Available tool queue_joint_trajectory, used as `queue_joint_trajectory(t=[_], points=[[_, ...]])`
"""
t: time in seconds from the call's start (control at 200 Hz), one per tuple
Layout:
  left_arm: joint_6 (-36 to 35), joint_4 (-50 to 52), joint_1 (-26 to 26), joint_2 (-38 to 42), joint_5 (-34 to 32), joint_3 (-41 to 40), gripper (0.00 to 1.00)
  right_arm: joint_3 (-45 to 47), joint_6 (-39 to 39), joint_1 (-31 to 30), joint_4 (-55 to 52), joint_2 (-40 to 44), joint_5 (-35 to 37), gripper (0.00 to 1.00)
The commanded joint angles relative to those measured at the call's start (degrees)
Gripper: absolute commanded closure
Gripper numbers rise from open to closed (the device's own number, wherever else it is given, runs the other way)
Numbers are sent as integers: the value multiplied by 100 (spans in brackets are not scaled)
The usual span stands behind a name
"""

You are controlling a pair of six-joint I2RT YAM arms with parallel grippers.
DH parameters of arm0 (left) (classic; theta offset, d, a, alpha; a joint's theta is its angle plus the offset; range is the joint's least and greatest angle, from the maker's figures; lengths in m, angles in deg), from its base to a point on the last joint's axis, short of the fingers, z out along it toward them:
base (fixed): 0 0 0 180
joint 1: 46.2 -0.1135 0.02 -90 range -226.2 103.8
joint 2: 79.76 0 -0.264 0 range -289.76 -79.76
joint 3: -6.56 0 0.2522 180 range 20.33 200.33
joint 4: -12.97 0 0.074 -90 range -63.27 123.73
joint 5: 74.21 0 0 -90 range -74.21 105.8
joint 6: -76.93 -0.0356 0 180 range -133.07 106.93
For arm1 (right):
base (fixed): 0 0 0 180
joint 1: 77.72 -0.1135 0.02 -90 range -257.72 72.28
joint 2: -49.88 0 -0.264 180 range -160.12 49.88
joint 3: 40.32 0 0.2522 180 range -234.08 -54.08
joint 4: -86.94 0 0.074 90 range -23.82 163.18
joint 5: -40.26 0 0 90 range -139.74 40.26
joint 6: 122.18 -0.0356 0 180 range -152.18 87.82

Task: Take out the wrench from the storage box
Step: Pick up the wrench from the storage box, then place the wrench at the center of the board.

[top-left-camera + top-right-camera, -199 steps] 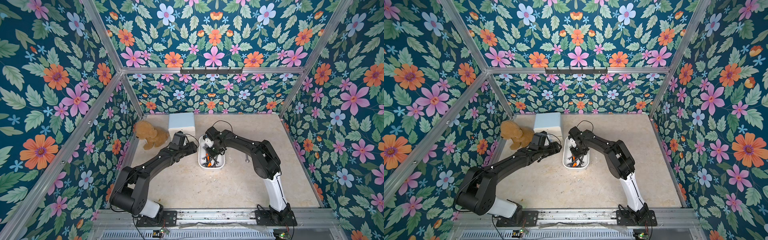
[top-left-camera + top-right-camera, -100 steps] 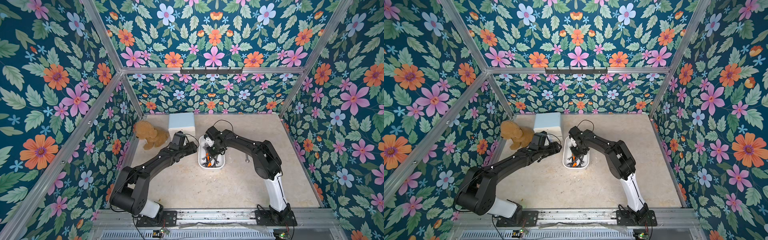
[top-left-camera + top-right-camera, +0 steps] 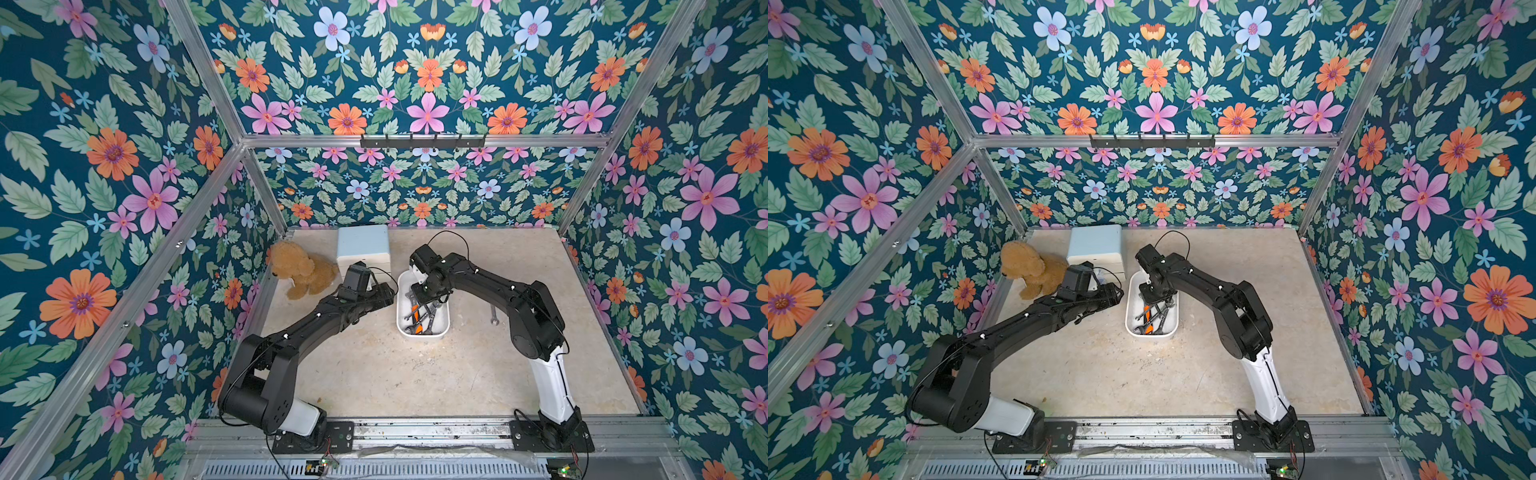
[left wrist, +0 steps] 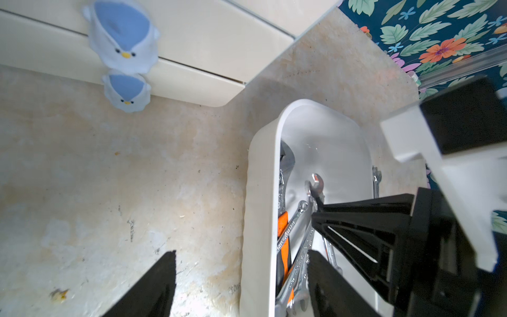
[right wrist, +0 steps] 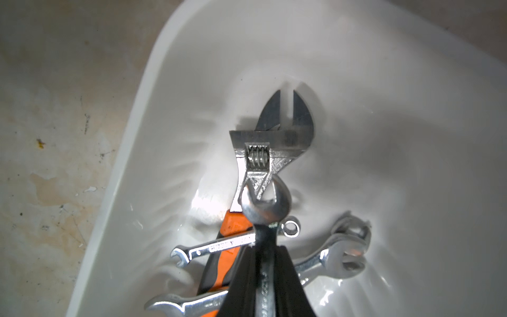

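Right wrist view, lower centre: right gripper (image 5: pixel 264 248) clenches an open-end wrench (image 5: pixel 265 204) inside the storage box (image 5: pixel 192 68); left gripper (image 4: pixel 241 255) stands released.

stamped lettering on small wrench (image 5: pixel 216 247), unreadable

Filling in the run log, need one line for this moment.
right gripper: shut on wrench, inside box | left gripper: open, just left of box | loose wrench: on table
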Motion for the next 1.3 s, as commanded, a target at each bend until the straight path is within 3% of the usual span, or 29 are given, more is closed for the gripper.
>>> queue_joint_trajectory(t=[0.0, 0.325, 0.68, 0.915, 1.3], points=[[-1, -65, -10, 39, -38, 0, 22, -116, -256, 44, -24, 131, 206, 100], [-84, 5, -8, 167, -215, -13, 19, 263, -550, 375, 94, 920, 460, 100], [-124, -38, 42, 184, -428, -43, 10, 2382, -927, 1159, 835, 2323, 457, 100], [-55, -171, 101, 37, -423, 4, 1, 3202, -1102, 1472, 1432, 2159, 345, 100], [-109, -152, 209, -228, -393, 228, 0, 3392, -797, 1842, 1775, 1581, 376, 99]])
